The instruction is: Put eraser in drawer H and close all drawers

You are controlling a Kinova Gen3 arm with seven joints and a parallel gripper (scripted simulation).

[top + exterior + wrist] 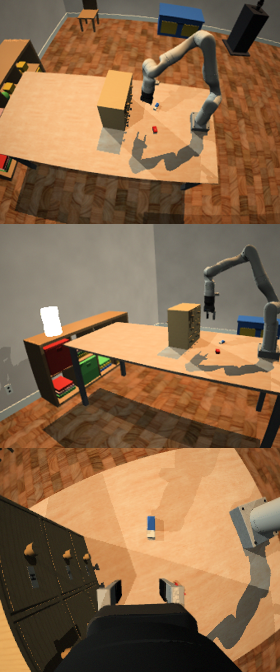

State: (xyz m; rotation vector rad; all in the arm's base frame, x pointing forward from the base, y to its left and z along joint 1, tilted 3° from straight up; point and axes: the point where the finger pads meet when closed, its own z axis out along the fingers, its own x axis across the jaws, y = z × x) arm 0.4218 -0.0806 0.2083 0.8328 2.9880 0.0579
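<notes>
The eraser, a blue and white block, lies on the table in front of the chest's drawer side. The wooden chest stands upright; its drawer fronts, dark in the wrist view, look flush. A drawer front with a plate that seems to read H and an orange knob is at the left of the wrist view. My gripper is open and empty, high above the table, beside the chest's front and clear of the eraser.
A small red object lies on the table, nearer the top camera than the eraser; in the wrist view a finger mostly hides it. The arm's base stands across from the drawer fronts. Several knobs stick out of the chest's front.
</notes>
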